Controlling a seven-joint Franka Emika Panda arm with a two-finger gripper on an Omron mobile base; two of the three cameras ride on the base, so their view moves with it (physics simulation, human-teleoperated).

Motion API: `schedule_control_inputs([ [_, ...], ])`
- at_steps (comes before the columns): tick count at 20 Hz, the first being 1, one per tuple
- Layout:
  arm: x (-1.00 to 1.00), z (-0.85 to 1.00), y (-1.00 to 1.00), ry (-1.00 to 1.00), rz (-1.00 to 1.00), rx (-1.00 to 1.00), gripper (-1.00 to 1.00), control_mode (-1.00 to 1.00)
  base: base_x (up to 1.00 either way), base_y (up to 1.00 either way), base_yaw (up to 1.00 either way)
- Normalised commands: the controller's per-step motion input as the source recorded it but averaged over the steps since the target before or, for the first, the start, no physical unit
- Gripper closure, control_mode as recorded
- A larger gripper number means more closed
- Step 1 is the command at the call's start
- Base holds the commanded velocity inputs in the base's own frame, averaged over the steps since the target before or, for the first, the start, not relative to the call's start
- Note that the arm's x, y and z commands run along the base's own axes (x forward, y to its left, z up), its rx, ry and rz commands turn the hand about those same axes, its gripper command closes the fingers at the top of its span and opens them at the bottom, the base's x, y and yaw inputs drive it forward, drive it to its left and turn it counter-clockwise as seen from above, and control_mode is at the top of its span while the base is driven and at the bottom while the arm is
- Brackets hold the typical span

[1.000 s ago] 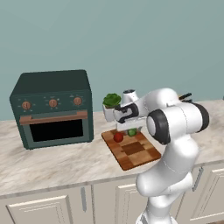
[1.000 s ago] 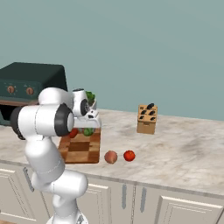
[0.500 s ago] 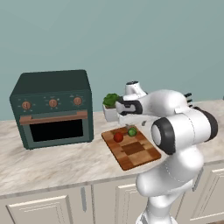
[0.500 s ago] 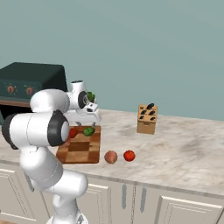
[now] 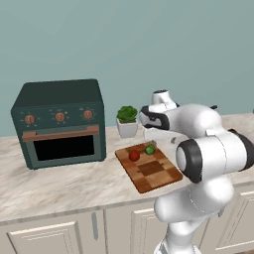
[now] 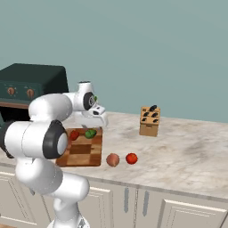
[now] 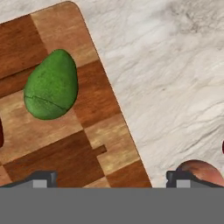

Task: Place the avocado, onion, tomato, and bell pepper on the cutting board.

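The checkered cutting board (image 5: 158, 174) (image 6: 82, 153) (image 7: 103, 131) lies on the marble counter. On its far end rest the green avocado (image 5: 150, 149) (image 6: 90, 133) (image 7: 51, 85) and a red round item (image 5: 134, 155) (image 6: 74, 135). Off the board's right side, on the counter, sit the pale peach onion (image 6: 112, 159) (image 7: 199, 169) and a second red round item (image 6: 131, 158). My gripper (image 5: 150, 134) (image 6: 99, 121) (image 7: 111, 178) hangs above the board's far right corner, open and empty, with its fingertips (image 7: 43, 178) spread over the board edge and the onion.
A dark green toaster oven (image 5: 59, 121) stands at the left, with a potted plant (image 5: 127, 119) between it and my hand. A wooden knife block (image 6: 149, 121) sits at the back right. The counter's front edge runs just before the board.
The hand has risen from just above the avocado and shifted right toward the board's edge. The arm's elbow has swung right. The avocado and red item stay on the board.
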Motion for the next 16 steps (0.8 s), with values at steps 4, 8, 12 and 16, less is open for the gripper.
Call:
schedule_control_inputs([
  [4,-0.67,0.0,-0.4,0.0,-0.1,0.0,-1.0,-1.0,0.0,0.0,0.0],
  [8,-0.63,0.0,-0.38,0.0,-0.07,0.0,-1.0,-1.0,0.0,0.0,0.0],
  [12,-0.57,0.0,-0.4,0.0,-0.02,0.0,-1.0,-1.0,0.0,0.0,0.0],
  [16,-0.34,0.0,-0.36,0.0,0.0,0.0,-1.0,-1.0,0.0,0.0,0.0],
])
